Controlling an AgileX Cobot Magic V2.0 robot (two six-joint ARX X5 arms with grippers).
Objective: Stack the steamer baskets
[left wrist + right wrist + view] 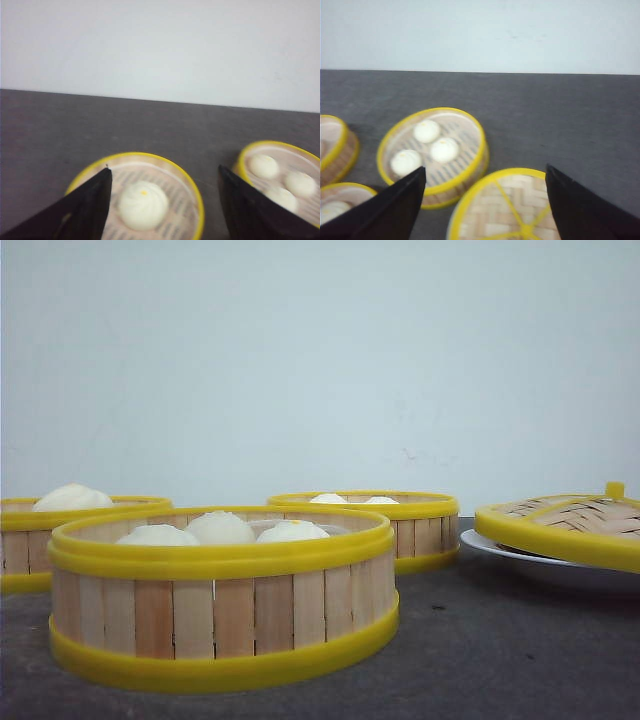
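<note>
Nearest you, a round steamer basket [222, 600] of pale upright wooden slats between thick glossy yellow rims holds three smooth white buns [220, 529]. Two matching baskets sit behind it on the dark, matte surface [500, 660]: one far left [40, 540], one centre-right [400, 525]. At right, a flat woven-bamboo lid [570, 520] rests tilted on a white plate [520, 560]. Your left hand [165, 200] and right hand [485, 200] both hang spread wide, grasping nothing.
</note>
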